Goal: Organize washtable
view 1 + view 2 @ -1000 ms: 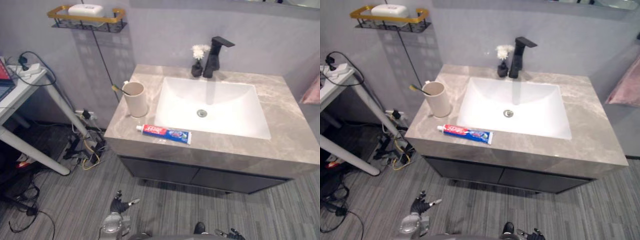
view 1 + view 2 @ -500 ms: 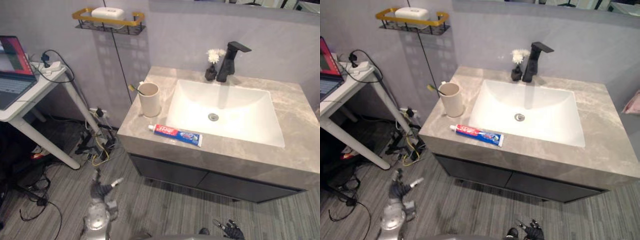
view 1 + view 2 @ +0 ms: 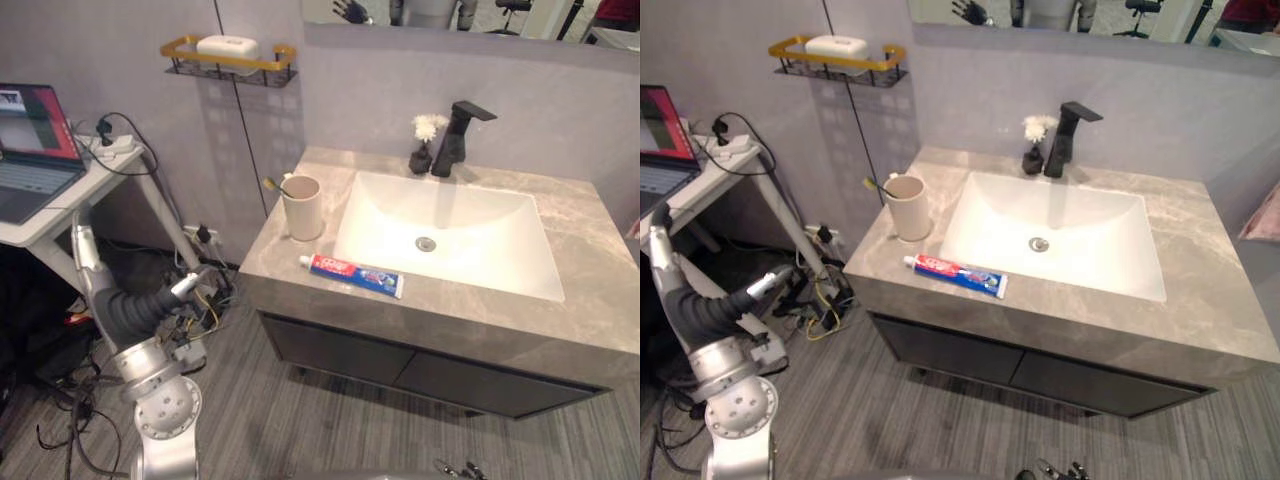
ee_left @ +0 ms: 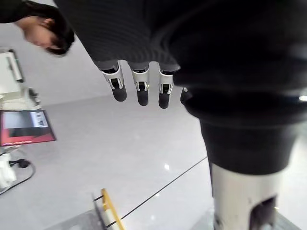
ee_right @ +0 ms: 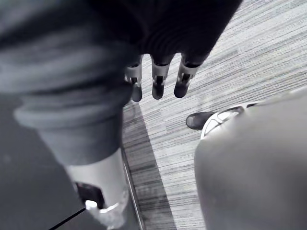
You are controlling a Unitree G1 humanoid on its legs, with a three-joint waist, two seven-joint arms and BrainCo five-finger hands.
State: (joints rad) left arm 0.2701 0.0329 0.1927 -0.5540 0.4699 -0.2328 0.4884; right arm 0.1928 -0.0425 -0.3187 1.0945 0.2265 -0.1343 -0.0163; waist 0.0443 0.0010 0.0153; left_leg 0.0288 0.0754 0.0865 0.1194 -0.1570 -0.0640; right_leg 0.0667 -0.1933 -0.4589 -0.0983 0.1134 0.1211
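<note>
You're starting from near zero: the toothpaste (image 3: 352,275) is lying flat along the washtable's (image 3: 590,260) front edge, just before the basin's (image 3: 450,230) left corner. The cup (image 3: 302,207), holding the toothbrush (image 3: 272,184), is standing upright near the left edge, and neither is being touched. Your left hand (image 4: 142,90) is hanging off the washtable's left side, well apart, fingers straight, loosely spread and empty; your right hand (image 5: 158,85) is hanging low over the floor, fingers relaxed and empty too. By my reading the whole tidy-up is waiting on you, probably the toothpaste going into the cup.
</note>
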